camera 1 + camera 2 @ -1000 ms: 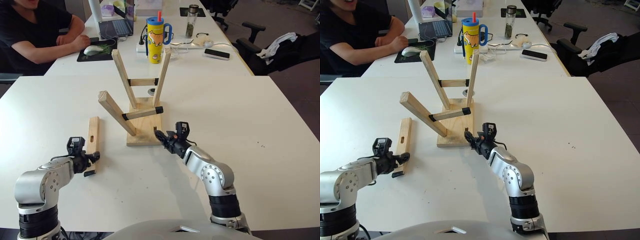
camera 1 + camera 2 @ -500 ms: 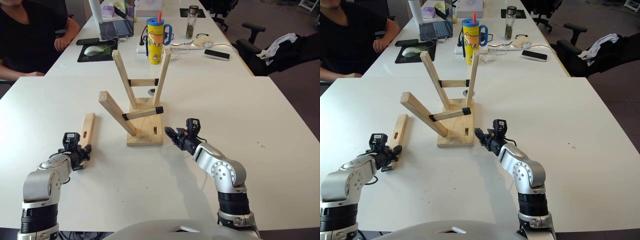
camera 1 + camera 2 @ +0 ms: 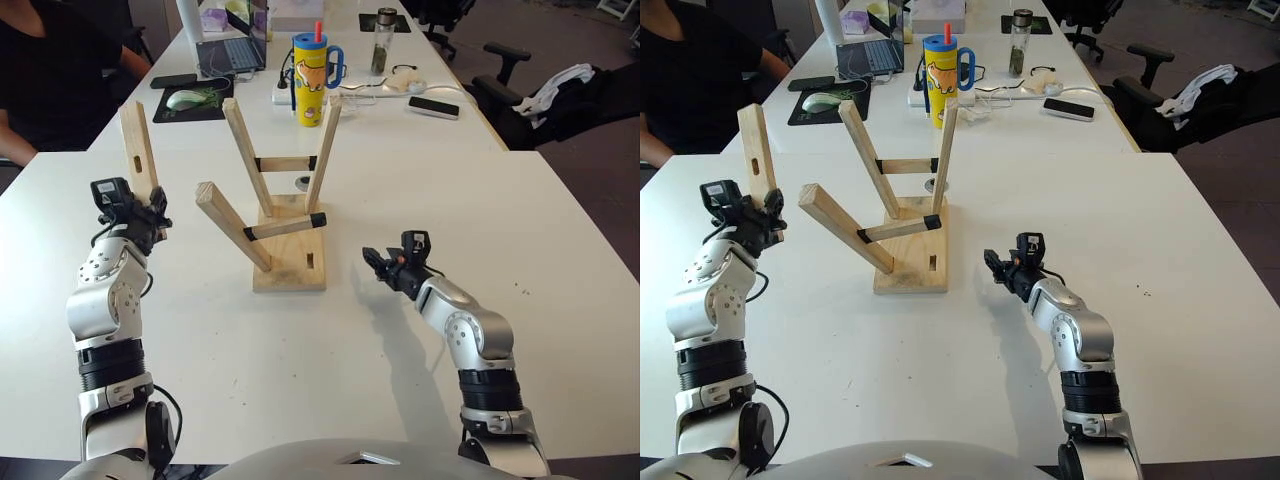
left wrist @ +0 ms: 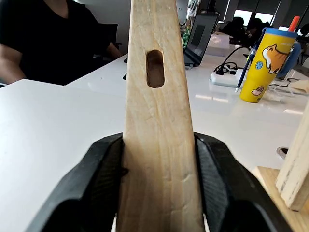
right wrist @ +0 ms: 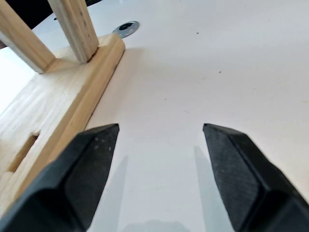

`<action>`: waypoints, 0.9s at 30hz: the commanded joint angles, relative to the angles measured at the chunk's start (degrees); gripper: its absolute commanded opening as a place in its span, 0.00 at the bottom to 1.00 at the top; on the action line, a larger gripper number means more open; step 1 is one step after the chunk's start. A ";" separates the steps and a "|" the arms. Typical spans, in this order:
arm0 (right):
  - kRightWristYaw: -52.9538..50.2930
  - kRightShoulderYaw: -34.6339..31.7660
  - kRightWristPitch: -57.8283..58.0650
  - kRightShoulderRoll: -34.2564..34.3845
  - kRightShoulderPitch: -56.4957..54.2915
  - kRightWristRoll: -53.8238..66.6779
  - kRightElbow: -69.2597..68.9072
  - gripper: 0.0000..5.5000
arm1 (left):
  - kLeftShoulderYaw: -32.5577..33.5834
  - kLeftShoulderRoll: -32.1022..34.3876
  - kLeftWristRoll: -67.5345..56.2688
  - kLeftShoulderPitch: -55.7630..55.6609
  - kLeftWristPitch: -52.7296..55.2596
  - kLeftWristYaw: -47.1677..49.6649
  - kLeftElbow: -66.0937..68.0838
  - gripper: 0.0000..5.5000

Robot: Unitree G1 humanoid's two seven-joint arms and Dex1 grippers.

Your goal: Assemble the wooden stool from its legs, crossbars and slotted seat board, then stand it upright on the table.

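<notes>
The slotted seat board (image 3: 290, 258) lies flat mid-table with three legs (image 3: 245, 155) rising from it, joined by crossbars (image 3: 287, 164). One leg (image 3: 230, 224) leans toward my left. My left gripper (image 3: 143, 214) is raised at the left and shut on a loose wooden leg (image 3: 137, 148) with a slot (image 4: 155, 69), held nearly upright. My right gripper (image 3: 378, 264) hovers open just above the table, a little to the right of the board (image 5: 58, 113), with nothing between its fingers (image 5: 91, 159).
A yellow cup (image 3: 312, 80), a bottle (image 3: 383, 42), a phone (image 3: 433, 107), a mouse on a pad (image 3: 187, 99) and a laptop (image 3: 231, 50) sit on the far table. A round grommet (image 3: 302, 183) lies behind the stool.
My left gripper lifted the loose leg off the table and swung it upright at the left. My right gripper drew back from the board toward the right.
</notes>
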 commanded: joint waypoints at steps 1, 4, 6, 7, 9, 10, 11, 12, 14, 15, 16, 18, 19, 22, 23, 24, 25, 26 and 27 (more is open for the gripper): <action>1.80 -1.98 -4.80 -2.16 -3.08 -2.12 2.58 0.59 | 1.64 2.25 -4.26 -6.26 -5.90 -5.00 -4.26 0.37; 3.34 -2.37 -6.26 -3.07 -4.25 -2.53 4.10 0.59 | 3.40 5.70 -8.24 -12.64 -7.17 -9.06 -4.61 0.37; 4.28 -2.46 -5.59 -3.15 -4.59 -2.00 5.01 0.59 | 4.62 7.68 -14.23 -17.70 -4.78 -13.04 -4.54 0.37; 4.65 -2.31 -6.36 -3.05 -4.78 -2.24 5.46 0.59 | 4.98 8.35 -17.84 -19.91 -2.83 -14.57 -5.41 0.37; 5.21 -2.41 -7.02 -2.61 -4.90 -2.19 6.06 0.59 | 4.94 9.22 -26.64 -23.72 3.01 -17.12 -7.86 0.37; 5.33 -2.62 -7.63 -2.39 -4.78 -2.26 6.24 0.59 | 4.66 9.55 -30.92 -25.24 6.17 -18.01 -8.87 0.37; 5.11 -2.82 -8.74 -2.18 -4.84 -2.67 6.83 0.59 | 4.22 10.00 -34.80 -26.44 8.89 -18.69 -10.25 0.37; 5.23 -2.89 -9.01 -2.16 -4.95 -2.74 7.30 0.59 | 4.12 10.35 -38.83 -27.41 11.56 -18.98 -11.24 0.37; 5.76 -3.87 -9.52 -1.72 -4.82 -1.71 7.69 0.59 | 3.44 10.55 -46.14 -28.68 16.16 -19.19 -13.12 0.37; 5.83 -4.12 -10.20 -1.72 -4.84 -1.80 7.81 0.59 | 2.85 10.44 -50.04 -28.81 18.44 -19.07 -14.25 0.37; 5.98 -4.33 -10.54 -1.85 -4.92 -1.89 7.93 0.59 | 1.89 9.85 -52.62 -28.92 19.76 -18.67 -15.37 0.37; 6.94 -5.44 -11.06 -1.95 -5.39 -0.95 8.21 0.59 | -0.14 7.82 -59.20 -28.16 22.00 -17.06 -17.07 0.37; 7.58 -6.29 -10.97 -2.03 -5.67 -0.01 8.25 0.59 | -1.84 6.18 -61.89 -26.83 22.71 -16.17 -18.14 0.37; 9.99 -8.16 -11.07 -2.70 -6.06 2.58 7.38 0.59 | -7.50 1.82 -64.41 -21.77 23.34 -15.20 -20.57 0.37; 11.53 -8.42 -10.51 -3.54 -6.13 3.57 6.67 0.59 | -9.86 1.07 -63.13 -19.61 23.51 -16.22 -21.13 0.37; 12.86 -8.68 -9.98 -4.25 -6.06 4.49 5.93 0.59 | -11.43 0.37 -62.49 -18.03 23.45 -16.76 -21.34 0.37; 15.00 -8.94 -8.96 -5.31 -5.83 6.16 4.64 0.62 | -12.69 -0.45 -62.06 -16.35 23.28 -17.24 -21.06 0.37; 17.62 -9.51 -7.15 -6.51 -5.06 8.97 2.52 0.64 | -14.16 -0.84 -61.26 -14.89 23.29 -18.57 -20.77 0.37; 19.86 -10.21 -5.19 -7.95 -3.99 11.47 0.18 0.66 | -15.55 -1.53 -60.26 -13.53 23.08 -19.74 -20.11 0.37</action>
